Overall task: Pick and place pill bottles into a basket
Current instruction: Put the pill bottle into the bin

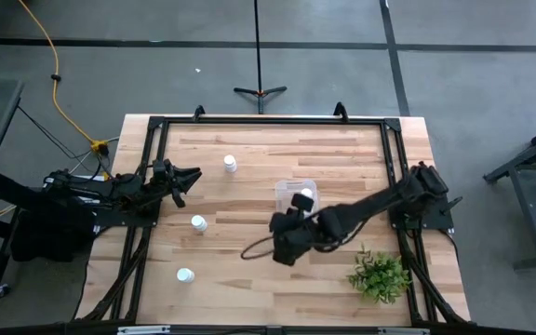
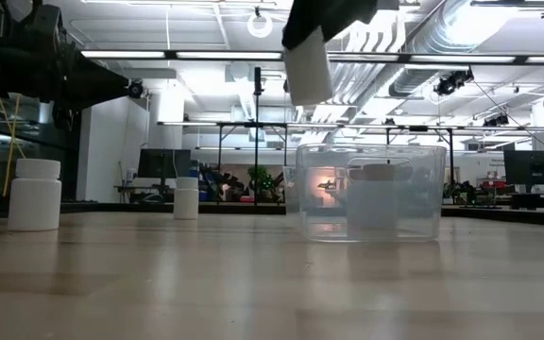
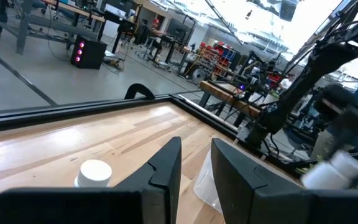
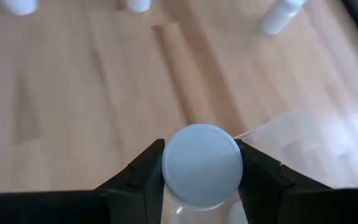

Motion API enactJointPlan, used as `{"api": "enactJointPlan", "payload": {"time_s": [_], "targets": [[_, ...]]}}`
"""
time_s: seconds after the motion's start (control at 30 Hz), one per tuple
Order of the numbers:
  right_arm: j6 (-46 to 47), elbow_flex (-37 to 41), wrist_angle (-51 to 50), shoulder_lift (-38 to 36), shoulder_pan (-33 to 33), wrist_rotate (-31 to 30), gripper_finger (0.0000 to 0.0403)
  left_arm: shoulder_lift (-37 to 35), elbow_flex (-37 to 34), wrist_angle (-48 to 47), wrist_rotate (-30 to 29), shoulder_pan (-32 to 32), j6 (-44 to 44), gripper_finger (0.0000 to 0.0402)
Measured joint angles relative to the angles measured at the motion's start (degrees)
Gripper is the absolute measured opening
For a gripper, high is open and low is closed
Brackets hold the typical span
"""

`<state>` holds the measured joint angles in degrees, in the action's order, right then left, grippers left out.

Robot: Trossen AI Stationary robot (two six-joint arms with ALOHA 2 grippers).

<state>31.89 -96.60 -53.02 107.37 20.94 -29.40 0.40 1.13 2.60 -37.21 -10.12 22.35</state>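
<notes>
My right gripper (image 2: 321, 21) is shut on a white pill bottle (image 2: 308, 62), held high over the left end of the clear bin (image 2: 414, 198). In the high view the right gripper (image 1: 291, 214) is at the bin's (image 1: 282, 186) near side. One bottle (image 2: 376, 200) stands inside the bin. Three more bottles (image 1: 230, 164) (image 1: 198, 222) (image 1: 185, 275) stand upright on the table to the left. My left gripper (image 3: 194, 168) is open and empty near the table's left edge (image 1: 189, 177). My right gripper pinches the bottle's capped upper end (image 4: 201, 163) between its two fingers (image 4: 143, 171), one on each side of the round cap. The fingers come from above, pointing down. The bottle (image 2: 310, 76) hangs below them, slightly tilted, lifted clear of table and bin.
A green leafy plant (image 1: 380, 276) stands at the table's near right. A black frame (image 1: 268, 121) runs round the tabletop. A cable loop (image 1: 257, 249) hangs from the right arm over the table's middle.
</notes>
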Motion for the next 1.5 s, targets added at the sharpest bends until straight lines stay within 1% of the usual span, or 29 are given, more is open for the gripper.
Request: {"api": "enactJointPlan", "payload": {"time_s": [0.1, 0.17, 0.27, 0.37, 0.4, 0.47, 0.53, 0.63, 0.77, 0.93, 1.03, 1.1, 1.2, 1.27, 1.3, 1.43, 1.5], "targets": [[-4.8, 0.0, 1.1, -0.5, -4.4, 0.6, 0.0148, 0.0, 0.0, 0.0, 0.0, 0.0, 0.0, 0.0124], [-7.9, 0.0, 3.4, -0.6, -7.8, 3.3, 0.0148, 0.0, 0.0, 0.0, 0.0, 0.0, 0.0, 0.0124], [-11.8, 0.0, 8.4, -0.6, -12.1, 7.8, 0.0148, 0.0, 0.0, 0.0, 0.0, 0.0, -1.1, 0.0124], [-14.9, 0.0, 16.8, -0.8, -14.9, 10.8, 0.0148, 0.0, 0.0, 0.0, 0.3, 0.0, -2.9, 0.0124], [-15.8, 0.0, 19.7, -1.1, -15.4, 10.7, 0.0148, 0.0, 0.0, 0.0, 0.3, 0.0, -3.8, 0.0124], [-16.8, 0.0, 24.0, -2.4, -15.7, 8.6, 0.0148, 0.0, 0.0, 0.0, 0.3, 0.0, -5.4, 0.0124], [-16.9, 0.0, 25.9, -3.9, -15.7, 6.1, 0.0148, 0.0, 0.0, 0.0, 0.3, 0.0, -5.8, 0.0124], [-15.6, 0.0, 24.5, -6.5, -15.9, 4.2, 0.0148, 0.0, 0.0, 0.0, 0.3, 0.0, -5.7, 0.0124], [-10.4, 0.0, 18.0, -8.6, -14.9, 2.4, 0.0148, 0.0, 0.0, 0.0, 0.2, 0.0, -5.6, 0.0124], [1.8, 0.0, 6.7, -8.1, -10.1, 6.5, 0.0148, 0.0, 0.0, 0.0, 0.2, 0.0, -5.6, 0.0124], [5.6, 0.0, 2.0, -8.0, -7.1, 3.8, 0.0148, 0.0, 0.0, 0.0, 0.1, 0.0, -5.6, 0.0124], [7.5, 0.0, -0.1, -8.0, -6.2, 3.2, 0.0148, 0.0, 0.0, 0.0, -0.2, 0.0, -5.7, 0.0124], [7.9, 0.0, 0.2, -8.0, -6.1, 3.2, 0.0148, 0.0, 0.0, 0.0, -0.9, 0.0, -6.6, 0.0124], [5.0, 0.0, 3.1, -8.0, -6.7, 3.4, 0.0148, 0.0, 0.0, 0.0, -1.0, 0.0, -7.1, 0.0124], [2.8, 0.0, 5.4, -7.9, -7.3, 4.4, 0.0148, 0.0, 0.0, 0.0, -1.0, 0.0, -7.2, 0.0124], [-3.8, 0.0, 14.4, -7.7, -10.9, 11.3, 0.0148, 0.0, 0.0, 0.0, -1.0, 0.0, -7.1, 0.0124], [-6.0, 0.0, 18.9, -7.7, -12.2, 13.3, 0.0148, 0.0, 0.0, 0.0, -1.0, 0.0, -7.1, 0.0124]]}}
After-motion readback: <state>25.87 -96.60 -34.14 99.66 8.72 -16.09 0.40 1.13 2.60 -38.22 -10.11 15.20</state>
